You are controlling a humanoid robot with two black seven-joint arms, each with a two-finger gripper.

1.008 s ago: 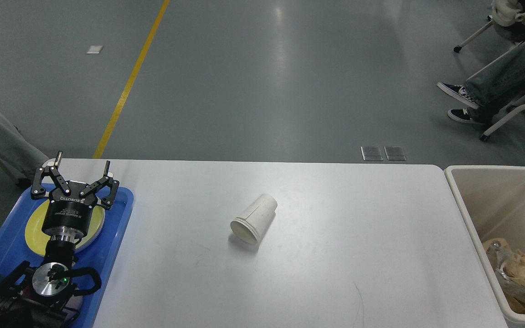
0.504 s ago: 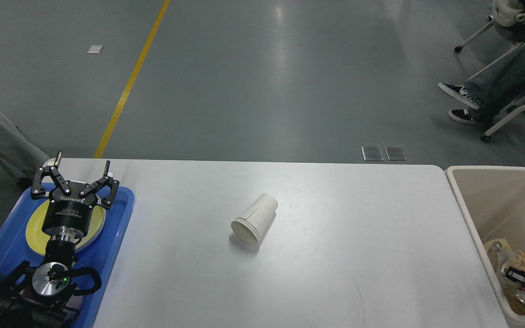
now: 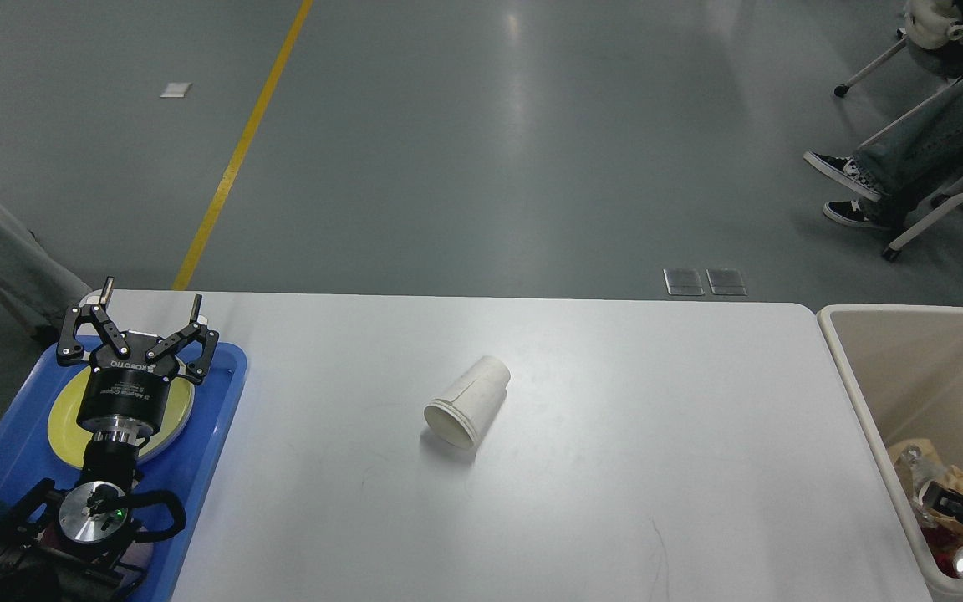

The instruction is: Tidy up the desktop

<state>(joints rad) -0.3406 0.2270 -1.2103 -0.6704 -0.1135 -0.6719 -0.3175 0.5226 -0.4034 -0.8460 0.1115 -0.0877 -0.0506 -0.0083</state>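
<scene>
Two grippers low in the frame, one paper cup between them. Lowest, at the bottom right corner: right gripper (image 3: 948, 504), small and dark, down inside the beige bin (image 3: 859, 393) over crumpled rubbish; fingers not to be told apart, so impossible to say whether spread or closed, or holding anything.

Up the left edge: left gripper (image 3: 150, 311) pointing toward the top of the frame, fingers spread wide and holding nothing, poised over the yellow-green plate (image 3: 63, 428) in the blue tray (image 3: 218, 422).

Further up, at mid-frame: paper cup (image 3: 466, 402) tipped on its side on the desktop (image 3: 632, 485), touching nothing else, well apart from both tray and bin. Long axis on a diagonal: open mouth toward the lower left, closed base toward the upper right. From the left gripper, off to the right and a little lower in the frame; from the right gripper, up and far to the left.

Probably nearer the left gripper than the right, judging by the picture alone. Likely best pinched across the body, square to that diagonal, then carried right to the bin. Thin wall: apt to crush or roll under a careless squeeze.
</scene>
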